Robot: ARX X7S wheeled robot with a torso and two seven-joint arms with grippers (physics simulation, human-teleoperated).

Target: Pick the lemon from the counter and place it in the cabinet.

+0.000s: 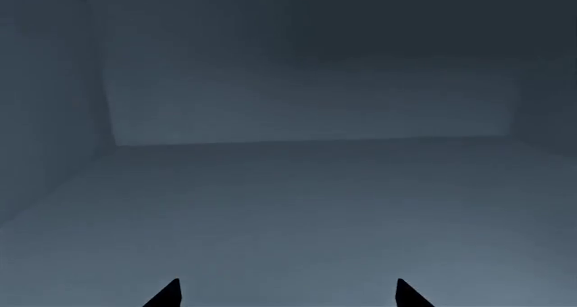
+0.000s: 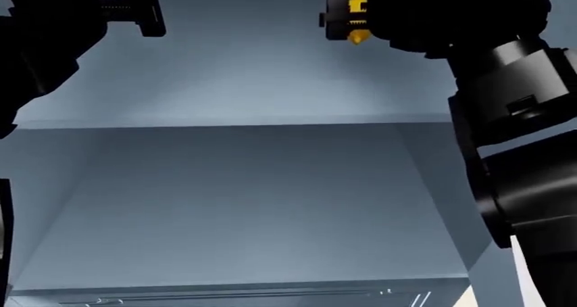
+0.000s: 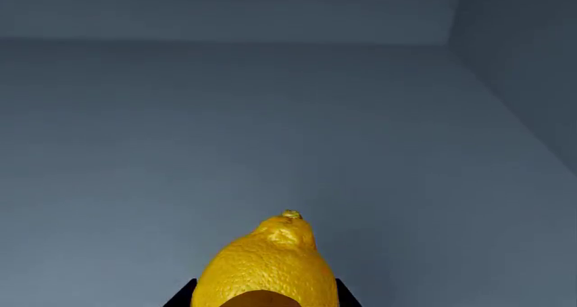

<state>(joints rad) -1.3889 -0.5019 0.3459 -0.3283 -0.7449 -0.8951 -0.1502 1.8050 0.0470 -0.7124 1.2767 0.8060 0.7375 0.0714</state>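
My right tool (image 2: 347, 19) grips the lemon (image 3: 269, 266) at upper right of the head frame, inside the cabinet (image 2: 270, 84). My left tool (image 1: 286, 295), upper left, gapes apart, holding nothing.

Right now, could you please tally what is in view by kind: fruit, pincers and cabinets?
Fruit: 1, the lemon, gripped in the right pincer.
Pincers: 2, with the left pincer empty and its fingers apart.
Cabinets: 1, the blue-grey cabinet that both arms reach into.
Total: 4
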